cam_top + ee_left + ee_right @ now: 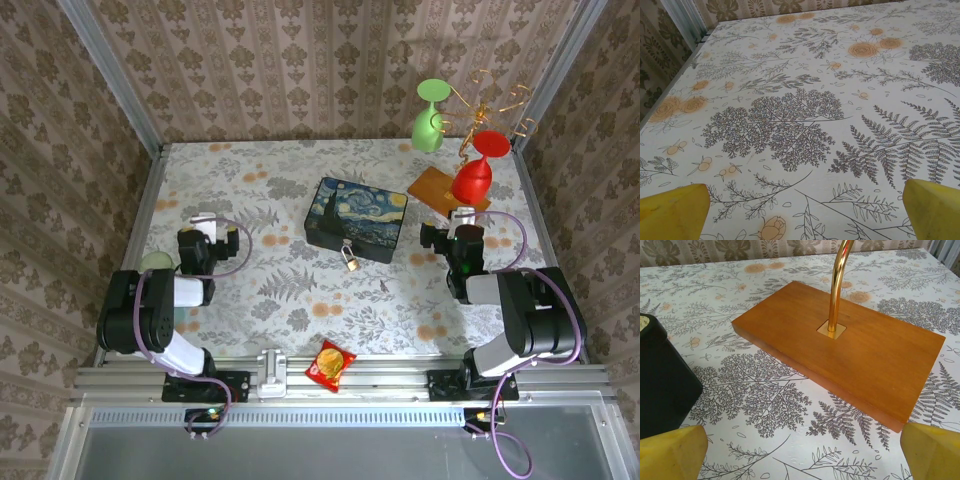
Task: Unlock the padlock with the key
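The padlock (351,259), brass with a silver shackle, hangs at the front edge of the Starry Night box (357,217) in the middle of the table. A tiny dark sliver that may be the key (384,287) lies on the cloth just right of and nearer than the padlock. My left gripper (205,222) rests far left of the box. In its wrist view the left gripper (802,215) is open over bare cloth. My right gripper (462,218) sits right of the box. The right gripper (801,455) is open too, with nothing between its yellow fingertips (670,452).
A wooden base (850,350) with a brass rod (837,285) lies just ahead of the right gripper, and the box's black corner (660,380) is to its left. A green glass (430,115) and a red glass (475,170) hang at back right. A snack packet (330,363) lies at the near edge.
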### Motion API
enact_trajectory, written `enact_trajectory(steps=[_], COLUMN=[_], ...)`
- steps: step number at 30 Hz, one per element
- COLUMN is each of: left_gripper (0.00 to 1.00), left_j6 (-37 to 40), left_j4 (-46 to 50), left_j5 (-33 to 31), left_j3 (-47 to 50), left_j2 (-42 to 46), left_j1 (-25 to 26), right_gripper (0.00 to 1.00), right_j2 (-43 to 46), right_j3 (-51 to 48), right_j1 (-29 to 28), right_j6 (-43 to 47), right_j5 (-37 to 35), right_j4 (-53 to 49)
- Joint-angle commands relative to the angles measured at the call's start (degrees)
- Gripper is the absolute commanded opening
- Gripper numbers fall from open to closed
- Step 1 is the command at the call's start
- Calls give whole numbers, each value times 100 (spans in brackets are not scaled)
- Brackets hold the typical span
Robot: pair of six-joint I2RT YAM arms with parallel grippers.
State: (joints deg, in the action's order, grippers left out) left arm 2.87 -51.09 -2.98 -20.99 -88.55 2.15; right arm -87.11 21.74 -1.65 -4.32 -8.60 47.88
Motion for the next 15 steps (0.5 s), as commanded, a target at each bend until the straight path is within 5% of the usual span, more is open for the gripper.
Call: enact_trajectory(steps=[1, 15], left_gripper=[100, 100], left_j6=[99, 58], left_j4=[-194, -172], left_j5=[-17, 35], left_j3=[-125, -133], left_j2=[-68, -67], left_j1=[-57, -108], right_gripper=[100, 100], right_j2=[-47, -52], right_j3=[101, 105], right_j1=[-28, -23], right_j6=[116, 116], right_j5=[-155, -149], right_j4=[219, 200])
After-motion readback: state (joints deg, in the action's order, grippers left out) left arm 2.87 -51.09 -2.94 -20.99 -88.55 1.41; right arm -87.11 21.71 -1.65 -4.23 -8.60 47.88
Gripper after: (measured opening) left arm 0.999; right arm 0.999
